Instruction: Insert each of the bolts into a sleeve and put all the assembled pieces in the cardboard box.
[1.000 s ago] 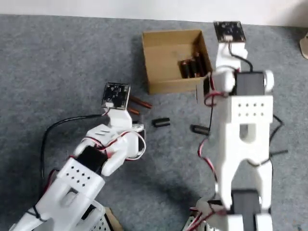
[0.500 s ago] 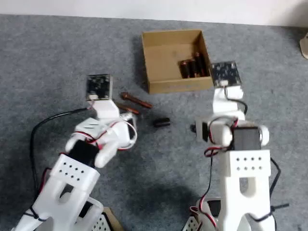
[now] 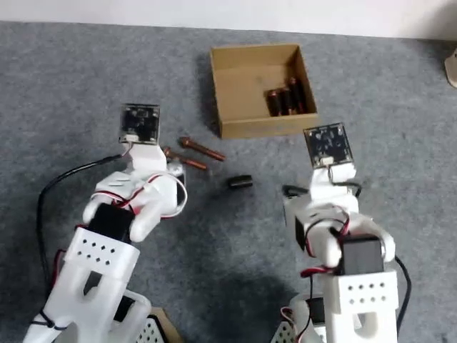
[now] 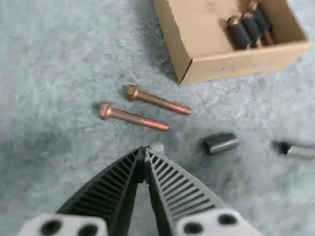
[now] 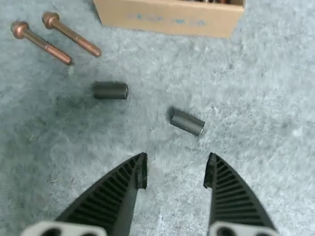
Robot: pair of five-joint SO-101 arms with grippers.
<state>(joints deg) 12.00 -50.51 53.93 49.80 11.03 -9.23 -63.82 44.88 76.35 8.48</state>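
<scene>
From my console, the open brown cardboard box (image 3: 265, 129) sits at the far side of the grey felt-like table cover (image 3: 71, 86). Inside it, against one side wall, three assembled pieces (image 3: 288, 99) lie side by side, each a copper-coloured bolt pushed through a short black sleeve, with the copper heads poking out. The outer front wall of the box carries a faint line of bluish print, too blurred for me to read.

Two loose copper-coloured hex-head bolts lie on the cover just in front of the box, roughly parallel and close together: one nearer the box (image 4: 156, 100), the other (image 4: 133, 117) just beside it. Their threaded shanks point toward a short black cylindrical sleeve (image 5: 110, 91) lying on its side. A second black sleeve (image 5: 187, 122) lies near the first, apart from it.

The left gripper (image 4: 146, 152) has its jaws closed together on nothing, tips just short of the nearer bolt. The right gripper (image 5: 174, 172) has its jaws about half open, hovering just short of the second sleeve.
</scene>
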